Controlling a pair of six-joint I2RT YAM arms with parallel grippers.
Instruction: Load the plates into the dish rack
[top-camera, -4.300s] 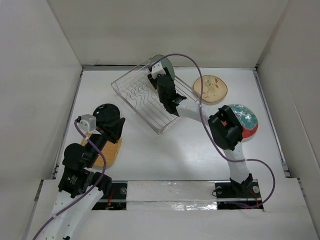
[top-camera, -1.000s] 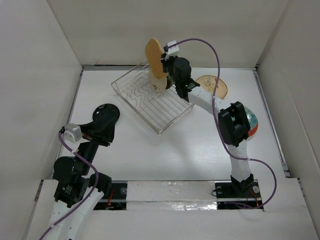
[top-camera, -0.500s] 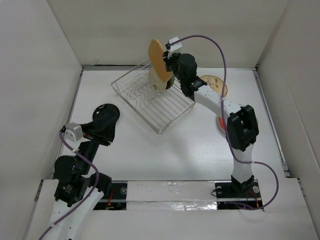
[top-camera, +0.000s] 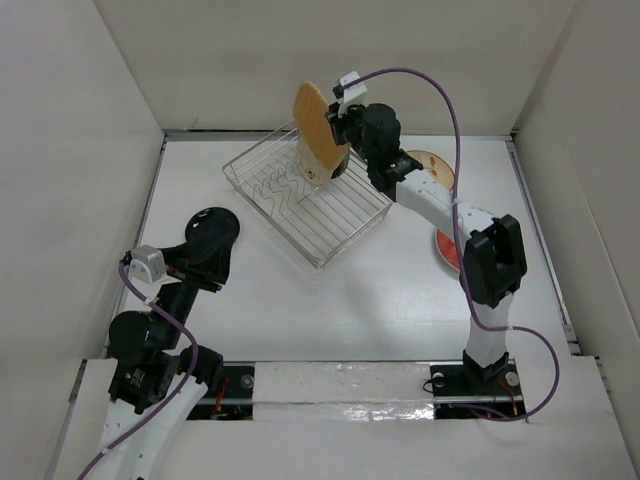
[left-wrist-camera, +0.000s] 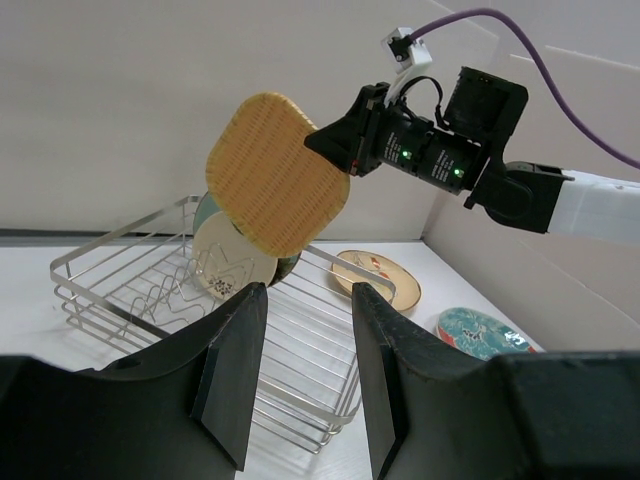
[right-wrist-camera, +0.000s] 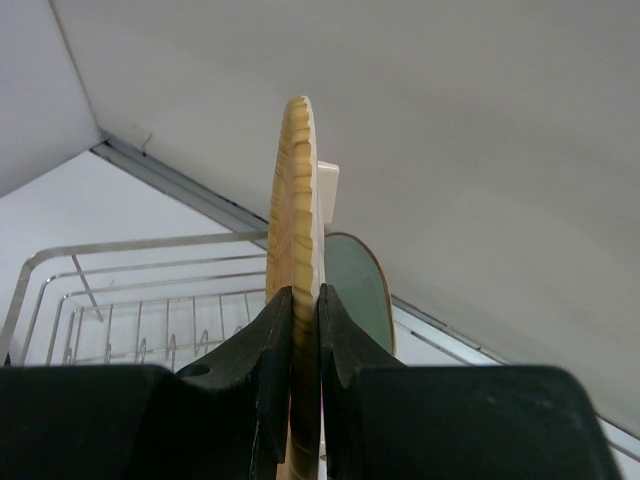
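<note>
My left gripper (left-wrist-camera: 305, 300) hangs half-open and empty. Beyond, above the far end of the dish rack (top-camera: 330, 225), my right gripper (right-wrist-camera: 305, 298) pinches the orange-tan plate (left-wrist-camera: 278, 172) on edge. I'd lower it straight into a slot beside the cream plate (left-wrist-camera: 232, 265).

**A robotics lab cell, dressed with kitchenware**

Plain white panels (top-camera: 330, 60) box in a white tabletop (top-camera: 350, 300) on three sides. Two black-and-white robot arms (top-camera: 480, 260) are bolted to a metal rail (top-camera: 340, 380) at its near edge, and a purple cable (top-camera: 445, 110) loops from each wrist. The only household things are a wire dish rack (top-camera: 300, 205), set askew on the bare surface, and a few small ceramic plates (left-wrist-camera: 375, 278). It reads as a test bench, not a home kitchen.
</note>
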